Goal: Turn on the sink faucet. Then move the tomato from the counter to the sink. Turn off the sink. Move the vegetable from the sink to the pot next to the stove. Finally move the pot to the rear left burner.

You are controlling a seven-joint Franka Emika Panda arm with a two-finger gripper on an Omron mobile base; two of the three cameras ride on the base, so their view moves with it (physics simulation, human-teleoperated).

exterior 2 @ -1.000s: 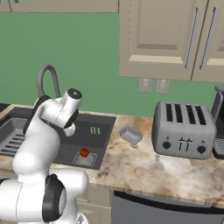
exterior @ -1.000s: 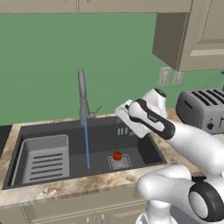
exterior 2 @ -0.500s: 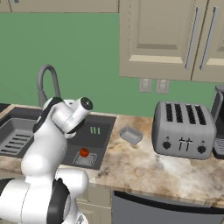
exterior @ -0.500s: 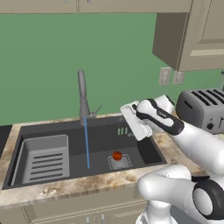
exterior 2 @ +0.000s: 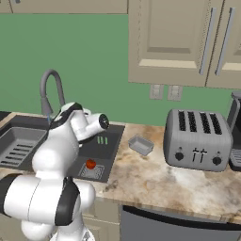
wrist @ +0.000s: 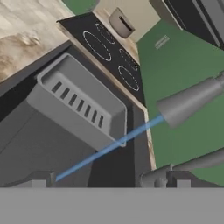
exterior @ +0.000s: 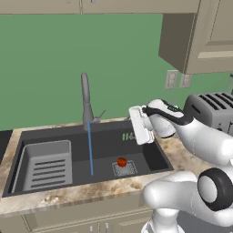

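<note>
- One thin blue stream of water is falling from the sink faucet point(exterior: 85, 99) into the sink point(exterior: 102, 146), landing on the basin floor at about 9 o'clock of the drain grate point(exterior: 124, 168).
- The tomato point(exterior: 121, 161) is sitting in the sink on that drain grate, on its 12 o'clock edge in the left base view; in the right base view it is resting at the grate's 11 o'clock.
- The slotted tray insert point(exterior: 46, 165) is lying in the basin at 9 o'clock of the stream, well apart from the tomato.
- The claw point(wrist: 109, 183) is standing wide open with nothing between its tips; in the hand view the stream is crossing just above them and the faucet spout is reaching in from 3 o'clock.
- The robot's wrist is hovering above the sink's 3 o'clock rim in the left base view, with the claw pointing towards the faucet.
- The pot point(wrist: 120, 23) is sitting at 12 o'clock in the hand view, beyond the stove point(wrist: 111, 51), apart from its white rings.
- The marbled surface point(exterior 2: 155, 172) is carrying a toaster point(exterior 2: 197, 140) at 3 o'clock of the sink and a small grey tray point(exterior 2: 140, 145) between the two.
</note>
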